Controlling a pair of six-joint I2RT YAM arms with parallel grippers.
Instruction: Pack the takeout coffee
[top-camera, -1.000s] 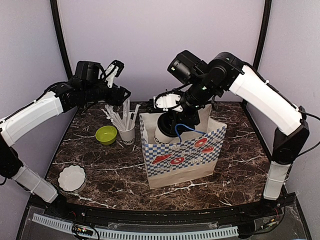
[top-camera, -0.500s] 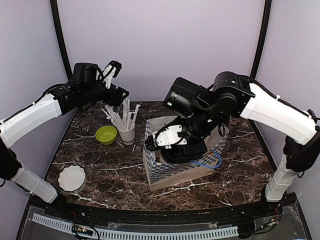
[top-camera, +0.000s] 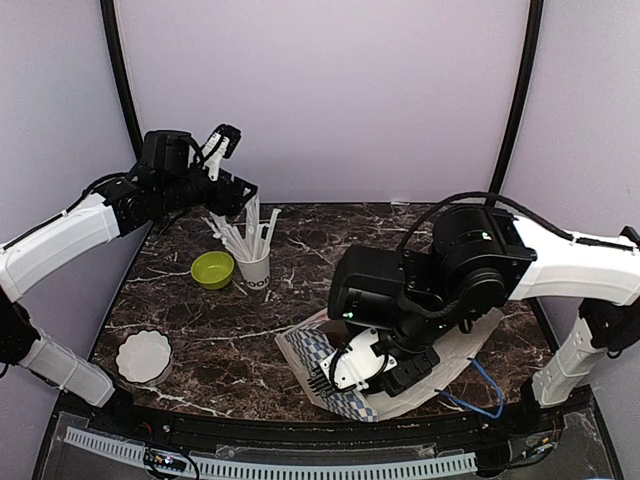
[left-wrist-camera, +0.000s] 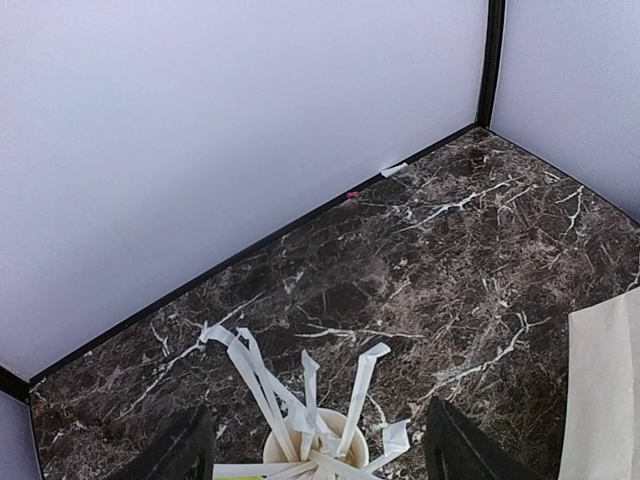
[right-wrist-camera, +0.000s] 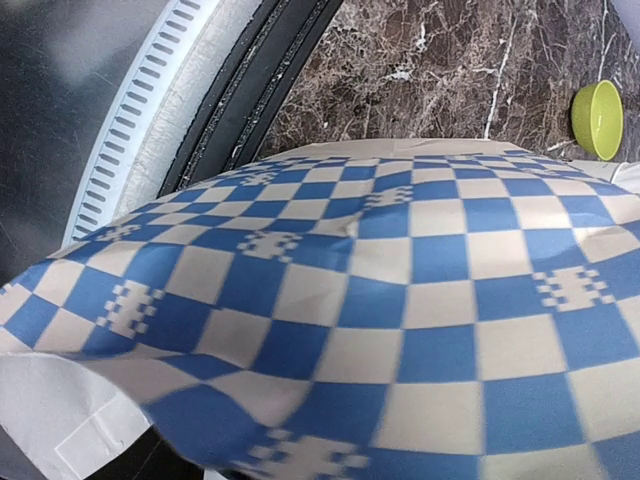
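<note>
CHANGE: paper bag, upright a second ago, now tipped over beneath right arm | coffee cups: unseen, presumably inside bag, spill risk | right claw: grip indeterminable | left claw: jaws apart, well left of bag.

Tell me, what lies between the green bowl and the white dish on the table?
Nothing lies there: the top view shows only bare marble table between the green bowl and the white dish.

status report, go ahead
Left fingers open over straw cup. Right fingers hidden, arm down on checkered bag. Bag lying over at near edge. Coffee cups not visible.
</note>
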